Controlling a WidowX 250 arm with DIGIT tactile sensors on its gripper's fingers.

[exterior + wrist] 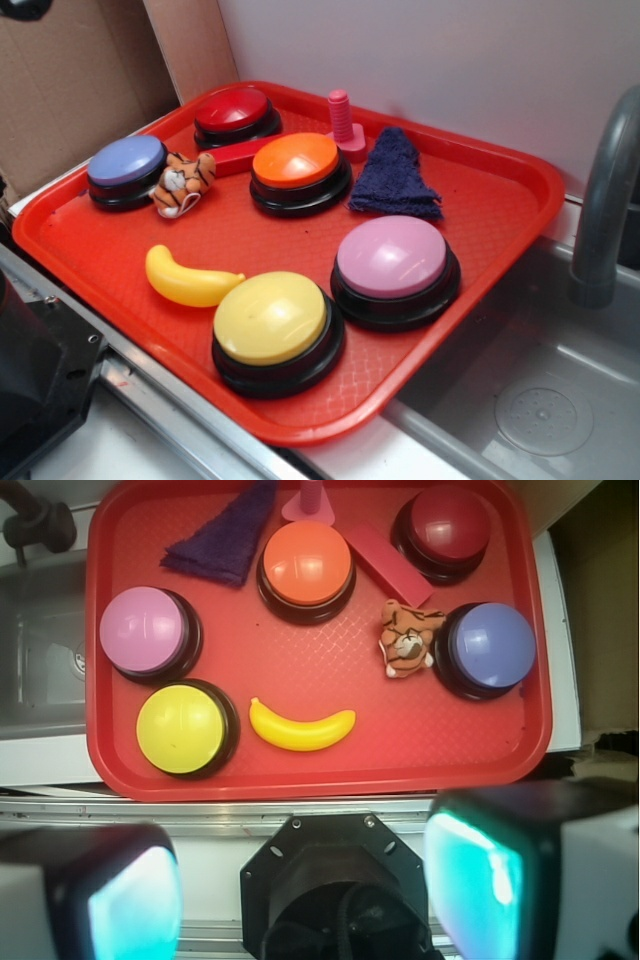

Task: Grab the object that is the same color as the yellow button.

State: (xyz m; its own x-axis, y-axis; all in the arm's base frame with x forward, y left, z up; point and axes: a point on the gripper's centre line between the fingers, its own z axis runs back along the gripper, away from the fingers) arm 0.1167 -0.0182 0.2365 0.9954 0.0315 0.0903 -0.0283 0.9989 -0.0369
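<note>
Nearest the wrist camera, the gripper [305, 880] hangs with its two padded fingers [135, 905] spread wide and nothing between them, poised over the metal rail at the near side of the red tray [320, 780] rather than over the tray itself. Just past that near rim lies the toy banana [302, 726], the object to be grabbed — on its side, ends curling up toward the tray's middle, free of any contact with the fingers. One tapered tip lies just beside the yellow button [182, 729], which shares its colour; in the exterior view the tip appears to touch the button's black base, though contact cannot be confirmed. Beyond them stand the pink button [146, 632], the orange button [307, 564] and the blue button [487, 646], with a small toy tiger [406, 638] pressed against the blue one. Farthest off are the dark red button [445, 528], a flat red block [388, 565], a folded dark-blue cloth [222, 538] and a pink bolt [311, 502]. Progress, as judged from this arrangement: no grasp is made — approach, descent over the banana, closure and lift all remain.
</note>
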